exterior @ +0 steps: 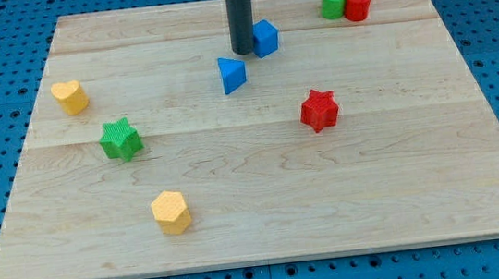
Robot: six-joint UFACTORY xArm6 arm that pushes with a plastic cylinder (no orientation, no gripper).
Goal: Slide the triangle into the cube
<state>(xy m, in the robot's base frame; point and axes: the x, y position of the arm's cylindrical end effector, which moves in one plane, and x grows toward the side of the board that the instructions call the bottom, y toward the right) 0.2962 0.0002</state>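
Note:
A blue triangle block [232, 73] lies on the wooden board [256, 204] near the top middle. A blue cube [265, 37] sits just up and right of it, a small gap apart. My tip [243, 50] is the lower end of the dark rod. It stands right beside the cube's left side and just above the triangle, between the two blocks.
A green block [335, 2] and a red cylinder [358, 4] touch at the top right. A red star [319, 109] lies right of centre. A yellow heart [69, 96] and a green star [120, 139] are at the left. A yellow hexagon [172, 212] is at the lower left.

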